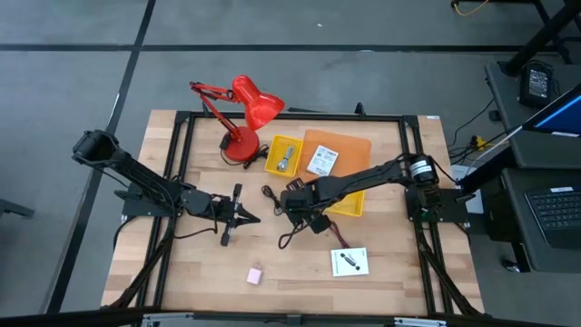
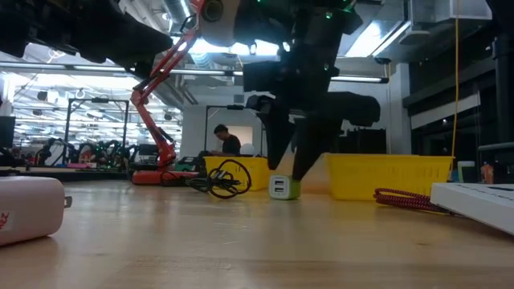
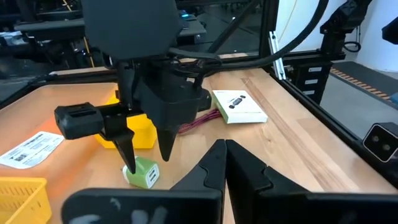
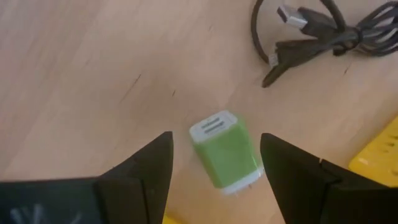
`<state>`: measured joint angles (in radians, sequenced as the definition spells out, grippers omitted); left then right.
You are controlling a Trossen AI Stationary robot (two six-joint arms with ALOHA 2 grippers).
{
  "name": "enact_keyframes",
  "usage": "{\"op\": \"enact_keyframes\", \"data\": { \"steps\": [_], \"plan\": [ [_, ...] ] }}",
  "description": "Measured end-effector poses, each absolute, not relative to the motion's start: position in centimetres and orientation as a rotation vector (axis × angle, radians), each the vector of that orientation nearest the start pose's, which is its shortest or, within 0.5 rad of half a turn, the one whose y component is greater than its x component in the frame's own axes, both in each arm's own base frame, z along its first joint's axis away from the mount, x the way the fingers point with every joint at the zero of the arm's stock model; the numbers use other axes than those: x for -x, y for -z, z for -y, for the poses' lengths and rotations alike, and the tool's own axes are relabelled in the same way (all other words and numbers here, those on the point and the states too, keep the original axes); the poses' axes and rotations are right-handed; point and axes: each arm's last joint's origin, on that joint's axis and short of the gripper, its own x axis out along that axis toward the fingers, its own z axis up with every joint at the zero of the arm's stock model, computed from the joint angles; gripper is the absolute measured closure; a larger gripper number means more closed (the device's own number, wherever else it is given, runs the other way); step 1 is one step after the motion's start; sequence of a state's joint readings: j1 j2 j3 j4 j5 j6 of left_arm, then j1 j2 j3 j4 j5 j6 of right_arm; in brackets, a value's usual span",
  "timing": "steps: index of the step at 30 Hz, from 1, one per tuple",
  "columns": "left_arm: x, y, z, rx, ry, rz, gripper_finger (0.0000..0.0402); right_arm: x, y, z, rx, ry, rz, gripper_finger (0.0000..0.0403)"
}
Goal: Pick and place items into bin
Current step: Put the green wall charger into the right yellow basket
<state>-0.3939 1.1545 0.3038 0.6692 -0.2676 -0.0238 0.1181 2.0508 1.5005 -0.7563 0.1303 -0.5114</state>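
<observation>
- Pale wooden table [image 1: 182,272] edged by a black frame; broad bare boards lie along the near edge around a small pink block [image 1: 255,274] and a flat white card [image 1: 349,262]
- Orange tray [image 1: 349,145] and yellow mesh bins [image 1: 277,165] sit toward the far edge beside a red desk lamp [image 1: 245,113]; a second white card [image 1: 321,161] lies in the tray
- Right gripper [image 4: 214,152] stands low over mid-table, dark tapered fingers spread wide on either side of a boxy green charger block [image 4: 225,152], not clamping it
- Left gripper [image 1: 243,216] rests nearby, jaws pressed together, empty
- Black cable [image 4: 317,31] is coiled just beyond the block; a braided maroon cord [image 2: 409,198] lies by the bin
</observation>
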Motion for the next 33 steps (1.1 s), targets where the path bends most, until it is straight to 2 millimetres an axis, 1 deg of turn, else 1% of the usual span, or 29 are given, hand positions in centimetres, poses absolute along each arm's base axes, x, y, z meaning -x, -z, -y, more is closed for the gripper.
{"op": "enact_keyframes", "data": {
  "steps": [9, 11, 16, 24, 31, 33],
  "plan": [
    [-20.0, -18.2, 7.5, -0.03, 0.121, -0.18, 0.0399, -40.8, -14.3, -4.4, 0.636, -0.37, -1.34, 0.0182],
    [-20.0, -18.2, 7.5, -0.03, 0.12, -0.18, 0.0397, -40.8, -14.1, -4.5, 0.65, -0.364, -1.347, 0.0182],
    [-20.0, -18.2, 7.5, -0.031, 0.12, -0.183, 0.0398, -40.9, -14.0, -4.3, 0.652, -0.359, -1.352, 0.0192],
    [-20.0, -18.2, 7.5, -0.033, 0.12, -0.188, 0.0396, -40.8, -14.0, -4.3, 0.648, -0.355, -1.355, 0.0235],
    [-20.0, -18.2, 7.5, -0.032, 0.119, -0.188, 0.04, -40.8, -14.0, -4.2, 0.649, -0.351, -1.362, 0.024],
    [-20.0, -18.2, 7.5, -0.033, 0.119, -0.188, 0.0399, -40.8, -14.0, -4.2, 0.65, -0.35, -1.362, 0.0248]
  ]
}}
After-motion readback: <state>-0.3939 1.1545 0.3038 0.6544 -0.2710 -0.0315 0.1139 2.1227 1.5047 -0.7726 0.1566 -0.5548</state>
